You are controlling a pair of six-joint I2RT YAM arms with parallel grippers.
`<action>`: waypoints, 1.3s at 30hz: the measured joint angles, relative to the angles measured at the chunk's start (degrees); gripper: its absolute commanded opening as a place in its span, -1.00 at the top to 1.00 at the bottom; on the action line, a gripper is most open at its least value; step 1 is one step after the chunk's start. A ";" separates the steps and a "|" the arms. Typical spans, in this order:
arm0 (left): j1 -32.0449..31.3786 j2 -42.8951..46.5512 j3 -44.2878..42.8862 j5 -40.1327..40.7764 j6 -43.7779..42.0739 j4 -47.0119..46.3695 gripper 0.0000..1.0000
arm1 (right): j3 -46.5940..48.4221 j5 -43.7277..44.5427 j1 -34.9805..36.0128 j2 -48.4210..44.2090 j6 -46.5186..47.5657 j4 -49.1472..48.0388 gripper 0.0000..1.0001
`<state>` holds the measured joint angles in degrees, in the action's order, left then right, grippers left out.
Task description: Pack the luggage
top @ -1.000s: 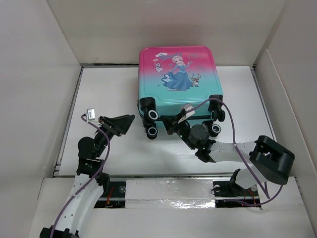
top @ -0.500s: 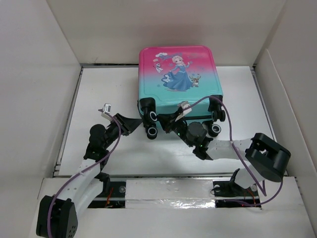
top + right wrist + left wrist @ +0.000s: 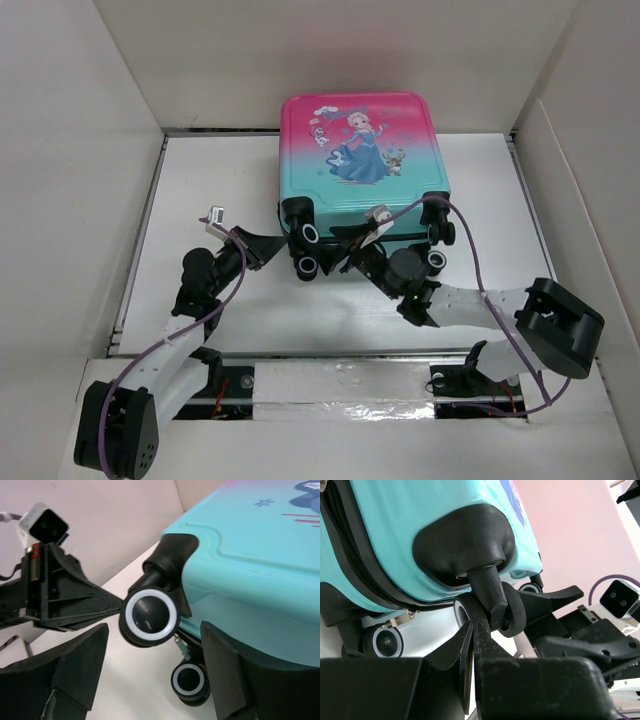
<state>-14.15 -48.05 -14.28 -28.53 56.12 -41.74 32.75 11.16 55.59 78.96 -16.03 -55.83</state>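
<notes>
The luggage [image 3: 360, 160] lies flat and zipped shut at the back of the table, pink fading to teal with a princess print, its wheels [image 3: 306, 233] facing me. My left gripper [image 3: 280, 243] is shut with nothing in it. In the left wrist view its tips [image 3: 474, 626] sit right under a corner wheel [image 3: 512, 614], below the teal shell [image 3: 420, 515]. My right gripper [image 3: 342, 250] is open at the near edge. Its fingers [image 3: 82, 662] flank the space below a white-ringed wheel [image 3: 150, 615], with a zipper pull [image 3: 181, 648] hanging just behind.
White walls [image 3: 80, 150] enclose the table [image 3: 220, 180] on the left, back and right. Purple cables [image 3: 470, 270] loop over both arms. The two grippers stand close together by the luggage's near-left wheels, and the left gripper [image 3: 65, 600] fills the left of the right wrist view.
My left gripper has swung right to the luggage's corner wheels and shut. My right gripper, shut a second ago at the near edge, has opened wide.
</notes>
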 measured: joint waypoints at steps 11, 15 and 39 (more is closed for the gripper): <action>0.02 -1.86 0.02 -1.29 1.49 -2.25 1.00 | 5.88 -4.52 0.00 10.14 -4.72 -0.11 -0.95; 0.02 -2.29 0.04 -1.86 1.68 -2.62 1.00 | 9.03 -4.55 0.00 12.59 -6.12 0.09 -0.96; 0.33 -0.42 0.79 -1.05 0.90 -1.53 0.92 | 12.26 -1.09 -1.40 19.69 -17.86 -6.80 1.00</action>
<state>-13.82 -48.47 -13.50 -29.58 57.01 -43.27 45.01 10.07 54.19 98.65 -33.89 -62.63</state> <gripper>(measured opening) 0.003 0.625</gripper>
